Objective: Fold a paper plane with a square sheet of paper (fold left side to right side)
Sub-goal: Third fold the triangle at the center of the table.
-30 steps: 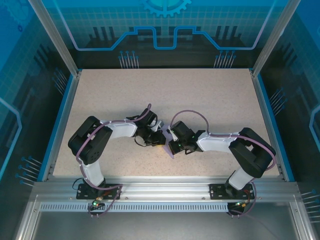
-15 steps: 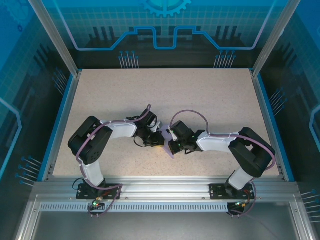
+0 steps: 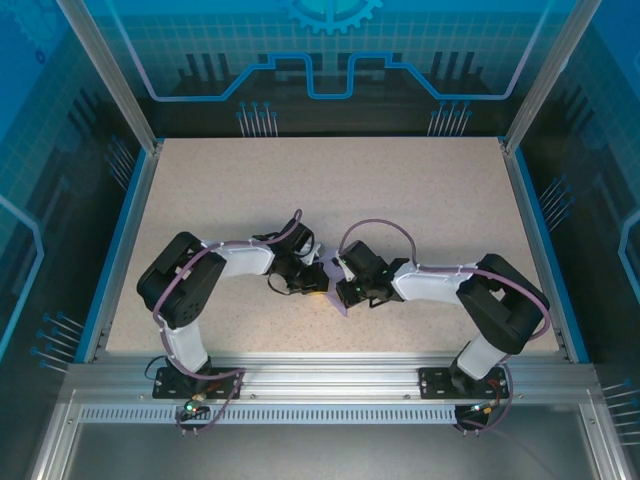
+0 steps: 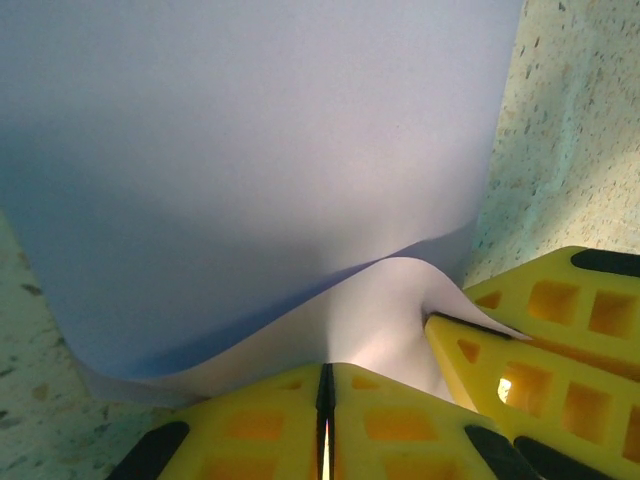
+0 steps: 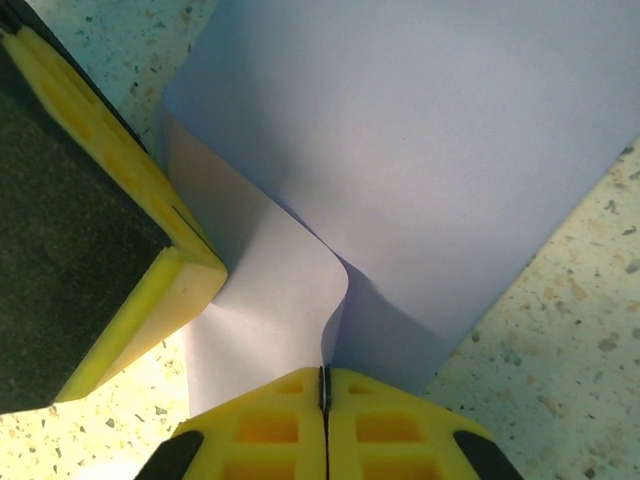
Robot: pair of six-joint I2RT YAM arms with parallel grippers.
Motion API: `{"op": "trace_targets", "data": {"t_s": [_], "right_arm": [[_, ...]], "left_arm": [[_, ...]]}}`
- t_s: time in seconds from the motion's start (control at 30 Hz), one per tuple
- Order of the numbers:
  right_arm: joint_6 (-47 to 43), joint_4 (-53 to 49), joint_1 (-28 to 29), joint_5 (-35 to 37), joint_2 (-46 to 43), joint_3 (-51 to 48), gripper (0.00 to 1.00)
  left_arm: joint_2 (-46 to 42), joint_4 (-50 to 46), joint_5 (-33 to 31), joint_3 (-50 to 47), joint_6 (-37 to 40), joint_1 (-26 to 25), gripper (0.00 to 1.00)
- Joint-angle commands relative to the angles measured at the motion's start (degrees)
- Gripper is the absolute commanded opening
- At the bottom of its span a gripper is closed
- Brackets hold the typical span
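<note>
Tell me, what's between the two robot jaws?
The lavender paper sheet, its edge curled up between both jaws, seen in the left wrist view.

A speckled beige stone-look tabletop (image 3: 330,190) fills the middle of the cell under even, bright light, with a thin blue border strip (image 3: 124,250) along its left and right edges. Along the near edge runs a brushed aluminium frame rail (image 3: 330,375) with a slotted metal strip (image 3: 330,412) below it. Slanted aluminium posts (image 3: 105,70) rise at the far corners. Translucent blue wall panels (image 3: 330,60) printed with a grid, circuit lines and a gear motif close in the back and sides.
</note>
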Motion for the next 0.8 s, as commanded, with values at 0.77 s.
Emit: {"op": "trace_targets", "data": {"t_s": [0.77], "right_arm": [[28.4,-2.7,1.4,-9.3,-15.1,-3.8,0.03]], "left_arm": [[1.5,-3.7,-4.5,-1.7,0.3,-1.1,0.12]]}}
